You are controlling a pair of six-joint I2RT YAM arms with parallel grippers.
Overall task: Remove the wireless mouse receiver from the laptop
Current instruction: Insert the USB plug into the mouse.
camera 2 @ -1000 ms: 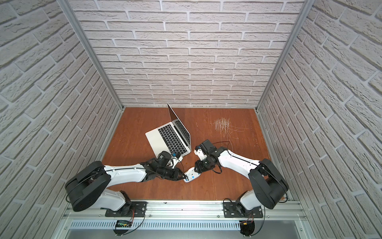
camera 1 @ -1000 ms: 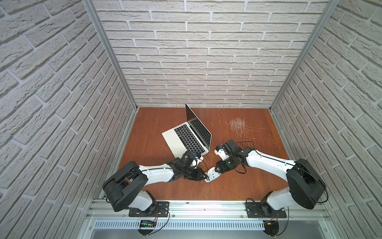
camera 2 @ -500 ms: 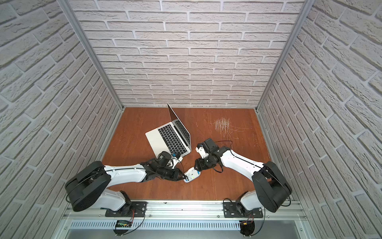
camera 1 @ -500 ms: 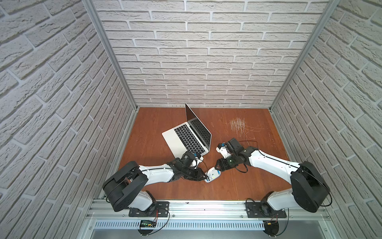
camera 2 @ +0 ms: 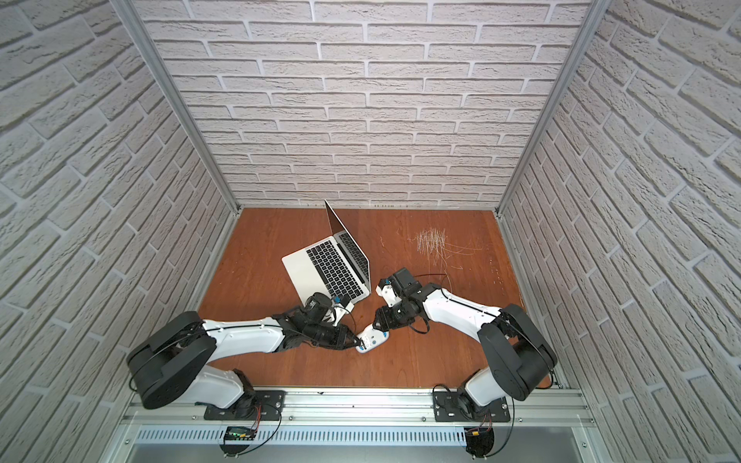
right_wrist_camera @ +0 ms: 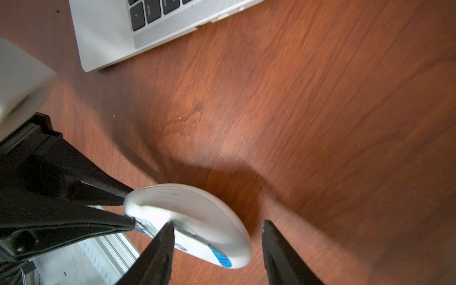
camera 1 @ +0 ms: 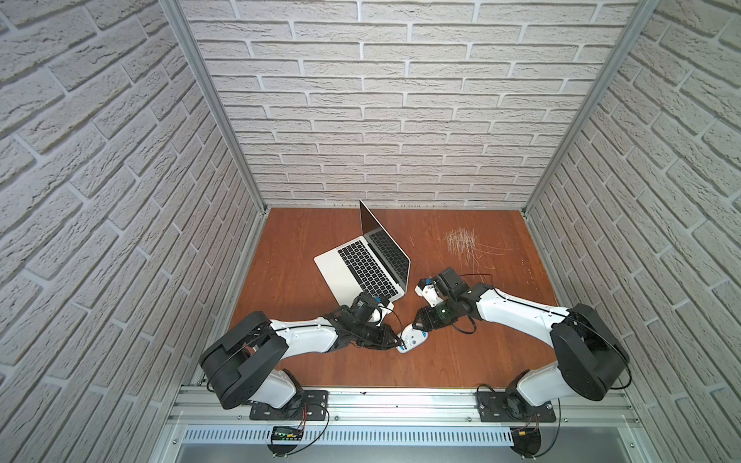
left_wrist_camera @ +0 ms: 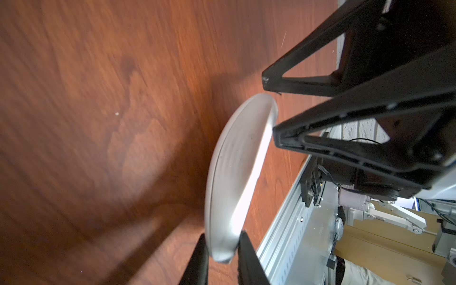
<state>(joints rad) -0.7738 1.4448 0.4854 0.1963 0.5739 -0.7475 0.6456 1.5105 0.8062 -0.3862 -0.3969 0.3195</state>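
Toward the front of the bench [camera 1: 304, 240], the left hand [camera 1: 398, 343] pinches one end of the white mouse [camera 1: 411, 340], held underside up. The right hand [right_wrist_camera: 217, 223] stands half open astride the other end. A nudge from it could twist the mouse out of that thin pinch. I cannot make out the wireless mouse receiver for certain. A pale nub [right_wrist_camera: 223, 15] on the laptop [camera 1: 341, 272] edge may be it.

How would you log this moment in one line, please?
left gripper: shut on mouse | right gripper: open around mouse's far end | mouse: underside up | laptop: open
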